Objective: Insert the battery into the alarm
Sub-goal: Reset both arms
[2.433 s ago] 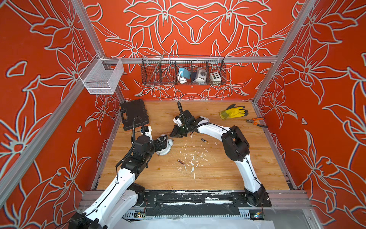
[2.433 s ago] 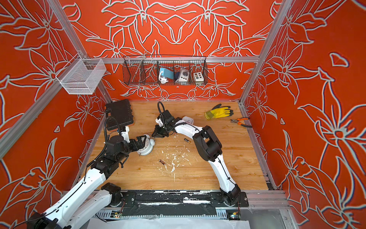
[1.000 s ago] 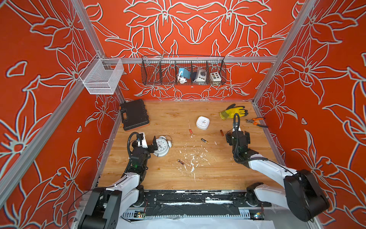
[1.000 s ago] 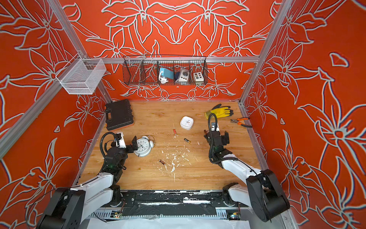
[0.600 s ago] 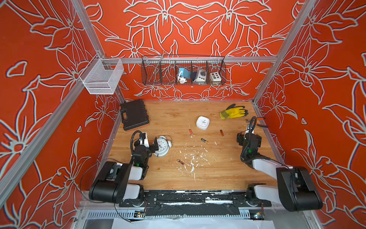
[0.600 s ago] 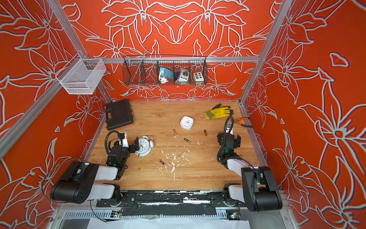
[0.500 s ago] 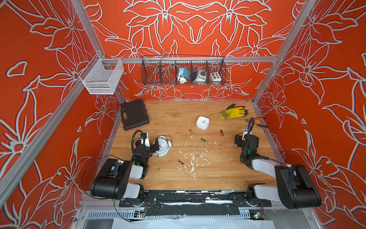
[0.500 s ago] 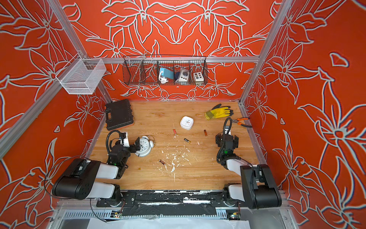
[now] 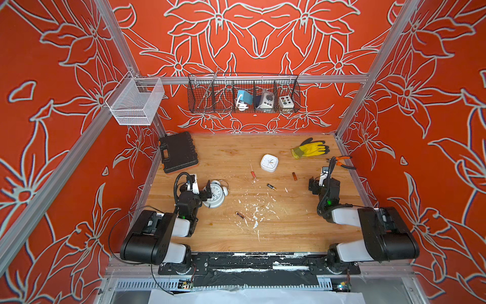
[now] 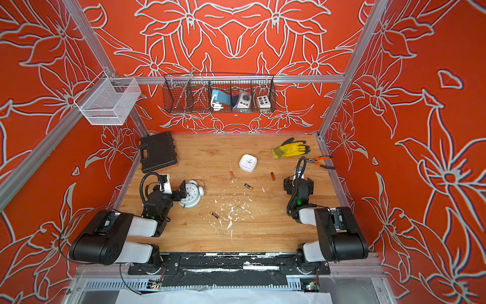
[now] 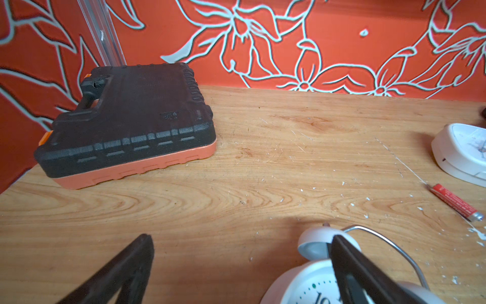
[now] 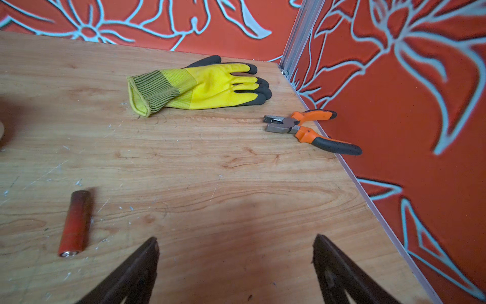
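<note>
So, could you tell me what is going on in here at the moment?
Two robot arms are set to put a battery into an alarm. Both are folded low at the front of the table; the left gripper and right gripper are open and empty. The left one sits beside the round alarm clock, one finger over its edge. Loose batteries lie on the table, the reddish battery nearest the right gripper.
</note>
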Controlling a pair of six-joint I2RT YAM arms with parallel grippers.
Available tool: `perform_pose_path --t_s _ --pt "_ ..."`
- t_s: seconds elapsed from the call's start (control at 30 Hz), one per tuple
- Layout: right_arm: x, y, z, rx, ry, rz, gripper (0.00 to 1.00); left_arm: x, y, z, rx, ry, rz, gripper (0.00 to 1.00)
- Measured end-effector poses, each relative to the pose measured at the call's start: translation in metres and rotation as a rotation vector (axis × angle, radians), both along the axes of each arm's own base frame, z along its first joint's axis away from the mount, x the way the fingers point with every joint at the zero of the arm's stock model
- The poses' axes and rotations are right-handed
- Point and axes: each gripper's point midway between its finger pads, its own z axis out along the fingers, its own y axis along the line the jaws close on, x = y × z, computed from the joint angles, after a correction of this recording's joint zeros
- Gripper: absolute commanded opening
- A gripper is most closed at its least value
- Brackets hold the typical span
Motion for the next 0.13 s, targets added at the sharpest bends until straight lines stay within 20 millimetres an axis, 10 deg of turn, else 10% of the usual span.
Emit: perform_pose_path --t_s 0.13 --pt "0.0001 0.0007 -0.0001 0.002 0.0 0.004 0.98 0.0 0.0 0.0001 0.0 0.0 0.0 0.99"
